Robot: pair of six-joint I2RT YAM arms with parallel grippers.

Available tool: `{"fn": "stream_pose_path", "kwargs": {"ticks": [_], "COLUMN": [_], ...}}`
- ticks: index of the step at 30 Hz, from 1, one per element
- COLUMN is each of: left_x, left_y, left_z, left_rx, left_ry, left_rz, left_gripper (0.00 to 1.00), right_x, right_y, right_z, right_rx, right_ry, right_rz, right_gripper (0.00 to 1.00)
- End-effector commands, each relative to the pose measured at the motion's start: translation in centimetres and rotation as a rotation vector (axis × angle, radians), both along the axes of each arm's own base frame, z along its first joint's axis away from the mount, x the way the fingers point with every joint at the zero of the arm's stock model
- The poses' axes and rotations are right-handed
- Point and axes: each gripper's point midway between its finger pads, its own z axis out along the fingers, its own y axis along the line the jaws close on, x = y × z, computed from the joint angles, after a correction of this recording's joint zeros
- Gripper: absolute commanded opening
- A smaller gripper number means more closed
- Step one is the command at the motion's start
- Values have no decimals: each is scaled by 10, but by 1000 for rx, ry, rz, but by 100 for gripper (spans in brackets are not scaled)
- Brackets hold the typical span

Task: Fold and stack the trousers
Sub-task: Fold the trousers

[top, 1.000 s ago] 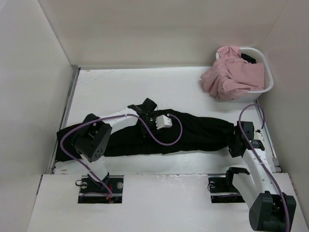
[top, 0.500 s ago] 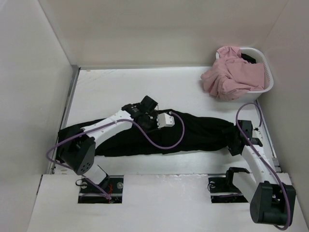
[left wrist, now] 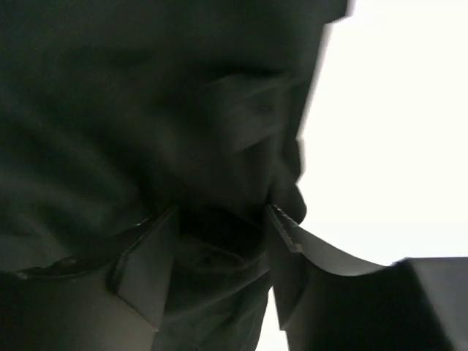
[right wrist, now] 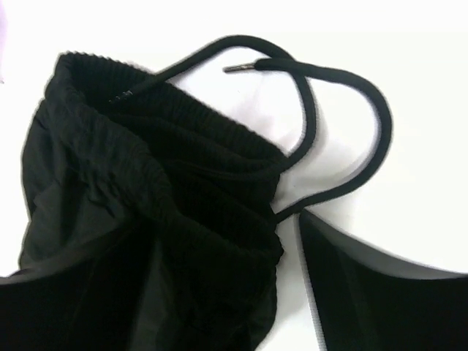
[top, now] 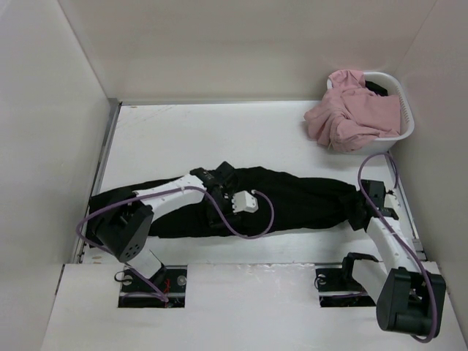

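With the trousers [top: 292,201] stretched out on the near side of the basket [top: 404,110], waistband [right wrist: 183,124] end closest to it, the left gripper [left wrist: 219,248] mid-leg and the right gripper [top: 357,212] at the waistband both stand with jaws apart over cloth, so a shallow bite may snag only the drawstring [right wrist: 365,117].

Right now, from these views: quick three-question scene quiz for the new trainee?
1. True or false: the trousers are already folded into a neat stack.
2. What fills the white basket at the far right corner? A) pink cloth B) black trousers C) a towel roll
3. Fill in: in the right wrist view, a looped ___ lies on the table beside the bunched end of the trousers.

Key:
1. False; they lie stretched out across the table.
2. A, pink cloth.
3. drawstring
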Motion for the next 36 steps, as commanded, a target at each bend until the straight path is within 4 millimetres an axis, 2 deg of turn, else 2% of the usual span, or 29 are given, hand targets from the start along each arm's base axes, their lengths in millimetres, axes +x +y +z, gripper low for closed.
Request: {"fn": "stream_pose_path", "kwargs": {"ticks": [1,4,6,7,9,10,14,16,18,21,23,26,29,31,33,35,36], "left_x": [27,47,56,61,76,87,105,110,114,115,114,114,118,123,127,130,131], "left_y": [4,8,23,32,68,98,201,240,262,268,268,266,265,266,267,269,270], "left_z": [28,72,97,104,109,104,62,45,37,29,22,7,-9,-17,-23,-28,-29], "left_rx": [-68,-171,-209,-211,-176,-127,116,196,232,244,251,269,275,280,276,274,273], "left_ry": [-45,-110,-143,-156,-180,-194,-190,-194,-203,-198,-182,-147,-116,-105,-91,-77,-74], "left_rz": [100,161,210,236,323,394,600,685,739,759,766,779,806,823,839,852,854], "left_gripper": [51,58,62,62,63,63,59,58,58,59,59,59,57,52,45,42,42], "right_x": [19,24,26,28,30,30,33,30,25,25,33,46,48,41,36,36,38], "right_y": [-8,-12,-19,-24,-35,-41,-58,-65,-74,-69,-42,22,115,183,243,293,307], "right_z": [7,11,19,27,46,57,113,140,168,209,227,232,222,216,211,207,206], "right_rx": [-54,-84,-128,-160,-229,-265,-417,-495,-586,-702,-730,-713,-700,-707,-684,-652,-640], "right_ry": [-75,-92,-98,-108,-133,-146,-226,-249,-256,-281,-335,-406,-434,-450,-451,-436,-427], "right_rz": [23,53,75,84,96,101,124,127,125,192,306,493,705,840,938,1003,1017], "right_gripper": [66,29,11,5,0,0,0,0,0,0,0,0,0,0,0,0,0]}}
